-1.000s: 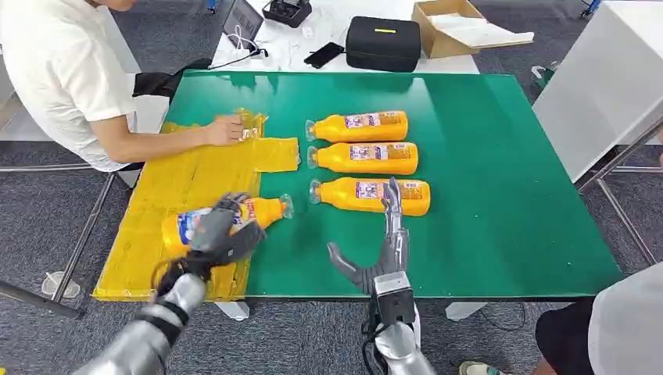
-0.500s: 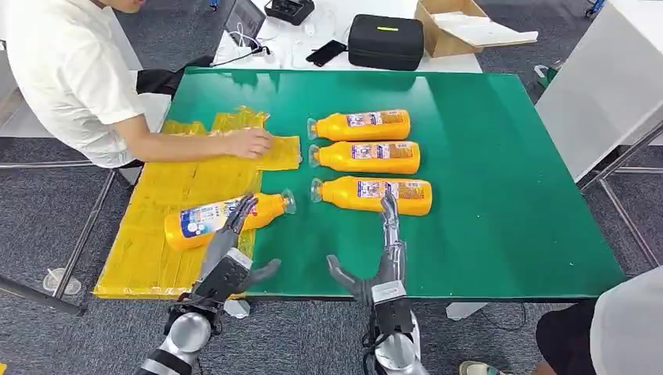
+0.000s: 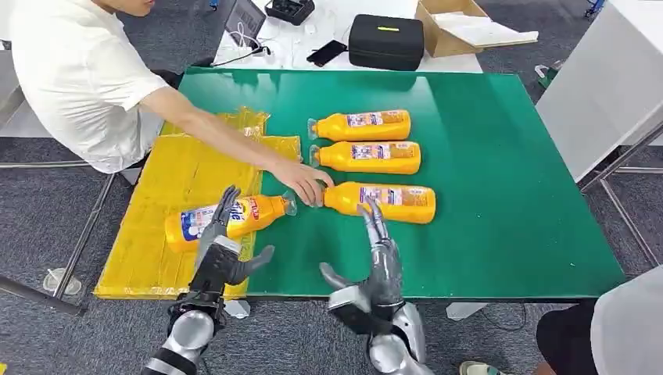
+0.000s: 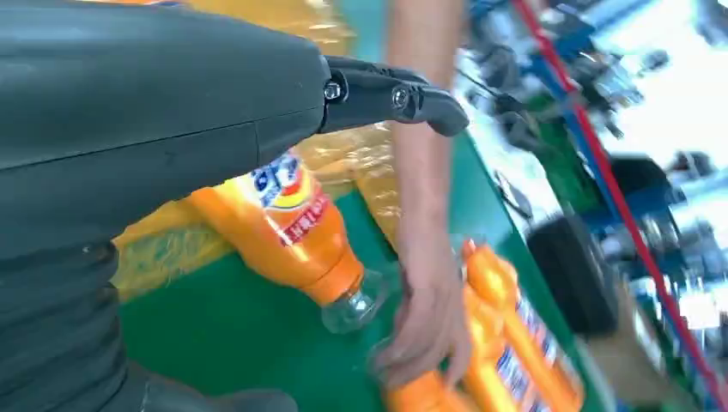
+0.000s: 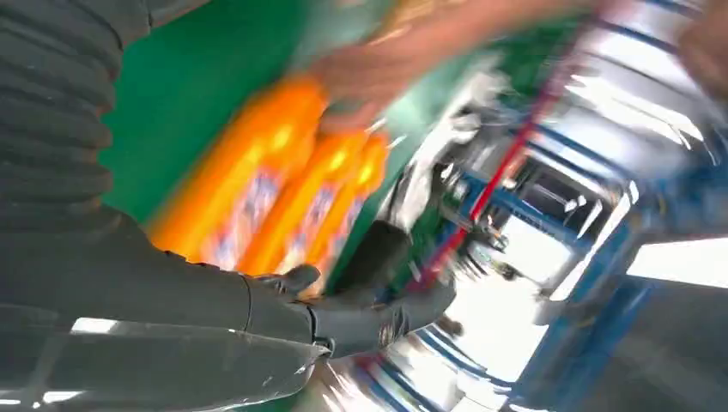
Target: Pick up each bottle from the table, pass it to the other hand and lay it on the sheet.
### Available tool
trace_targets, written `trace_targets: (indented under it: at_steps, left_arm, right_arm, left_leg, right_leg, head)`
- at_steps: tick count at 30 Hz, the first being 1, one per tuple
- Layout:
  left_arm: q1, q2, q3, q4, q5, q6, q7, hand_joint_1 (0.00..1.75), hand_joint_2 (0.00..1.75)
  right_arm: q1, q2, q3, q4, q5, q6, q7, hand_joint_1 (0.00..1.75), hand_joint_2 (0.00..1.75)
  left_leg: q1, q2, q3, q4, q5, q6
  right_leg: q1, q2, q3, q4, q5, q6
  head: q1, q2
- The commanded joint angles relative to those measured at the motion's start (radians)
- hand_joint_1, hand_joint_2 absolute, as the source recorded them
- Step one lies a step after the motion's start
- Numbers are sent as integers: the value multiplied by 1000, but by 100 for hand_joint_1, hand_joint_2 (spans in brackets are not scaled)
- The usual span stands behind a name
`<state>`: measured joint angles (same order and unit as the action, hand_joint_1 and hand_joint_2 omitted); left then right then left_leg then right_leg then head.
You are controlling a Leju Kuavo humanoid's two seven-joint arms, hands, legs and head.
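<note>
a green table (image 3: 500,180) seen from above, taken here as the landmark. a yellow sheet (image 3: 168,195) covers the table's left edge and hangs past it. one orange bottle (image 3: 227,220) lies on its side on the sheet's near part, cap toward the table's middle. three more orange bottles lie side by side at the table's centre: the far bottle (image 3: 361,125), the middle bottle (image 3: 367,157) and the nearest bottle (image 3: 381,201).

the robot's left hand (image 3: 221,254) is at the table's near edge, fingers apart and holding nothing; a second ago it hovered open by the bottle on the sheet, and it has since risen. the right hand (image 3: 374,266) is also at the near edge, fingers spread and empty, fingertips close to the nearest bottle; it has swung slightly left.

a person in a white shirt (image 3: 74,74) sits at the table's far left corner. the person's hand (image 3: 303,183), earlier on the sheet, now reaches to the cap of the nearest bottle, which lies slightly further right than before.

behind the table's far edge lie a black case (image 3: 386,41) and an open cardboard box (image 3: 461,27).
</note>
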<state>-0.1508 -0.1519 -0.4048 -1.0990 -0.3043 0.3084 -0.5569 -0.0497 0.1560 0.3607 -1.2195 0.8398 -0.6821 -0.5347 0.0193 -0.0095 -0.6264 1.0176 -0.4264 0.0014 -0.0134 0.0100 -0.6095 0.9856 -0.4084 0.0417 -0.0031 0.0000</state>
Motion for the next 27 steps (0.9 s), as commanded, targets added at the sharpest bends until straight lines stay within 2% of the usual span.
trace_targets:
  at_steps: [1,3,4,6,9,14,17,21,22,23,24,27]
  left_arm:
    - [121,-63,-98,4,193,41,103,0,175]
    - [128,-40,-140,-12,223,60,132,0,175]
    - [129,-39,-141,-17,235,55,145,0,175]
    - [129,-39,-141,-17,235,55,145,0,175]
    - [120,-35,-139,-26,241,50,158,0,175]
    - [120,-35,-139,-26,241,50,158,0,175]
    - [115,-20,-162,-52,237,67,196,0,175]
    - [103,-20,-162,-42,197,98,211,0,175]
    - [102,-22,-161,-40,198,95,211,0,175]
    - [101,-22,-160,-38,196,95,211,0,175]
    - [100,-24,-159,-35,198,91,211,0,175]
    - [96,-23,-163,-38,169,101,199,0,175]
  right_arm:
    - [-51,-125,-371,162,466,-16,354,0,175]
    - [-46,-138,-380,131,482,-16,402,0,175]
    - [-51,-140,-381,151,490,-16,417,0,175]
    - [-51,-140,-381,151,490,-16,417,0,175]
    - [-51,-135,-379,150,497,-16,424,0,175]
    - [-51,-135,-379,150,497,-16,424,0,175]
    - [-73,-169,-303,242,447,-16,474,0,175]
    - [-71,-188,-259,257,406,-6,500,0,175]
    - [-71,-189,-258,258,398,-4,498,0,175]
    - [-73,-190,-258,261,381,1,491,0,175]
    - [-81,-194,-252,274,368,7,479,0,175]
    - [-108,-192,-231,311,325,-1,436,0,175]
  left_leg:
    - [-3,-2,4,-2,0,2]
    - [-3,-3,6,-2,-1,3]
    - [-3,-2,2,-1,-1,2]
    - [-3,-1,6,-1,-2,3]
    - [-4,0,2,0,-2,2]
    - [-3,1,4,-1,-2,3]
    - [-2,1,2,-1,-1,3]
    - [-2,2,5,-1,-2,3]
    - [-2,0,2,-1,-1,3]
    - [-2,2,8,-1,-3,3]
    - [-2,0,3,-1,-1,3]
    - [-2,1,2,-1,-1,2]
  right_leg:
    - [-2,-3,5,-2,-1,0]
    - [-2,-5,9,-3,-1,0]
    - [-2,-3,4,-2,-1,0]
    - [-2,-3,7,-2,-2,-1]
    - [-3,-2,2,-1,-1,-1]
    - [-2,-1,4,-1,-1,-1]
    - [-1,-1,2,-1,0,0]
    - [0,-1,5,-2,-1,-1]
    - [0,-2,3,-1,0,0]
    - [0,-2,9,-2,-2,-2]
    - [-1,-2,3,-1,0,-1]
    - [-1,-1,2,-1,0,0]
  head:
    - [-1,0]
    - [-1,0]
    - [-1,0]
    - [-1,0]
    - [-1,0]
    - [-1,0]
    - [-1,0]
    - [-1,0]
    - [-1,0]
    - [-1,0]
    - [-1,0]
    - [-1,0]
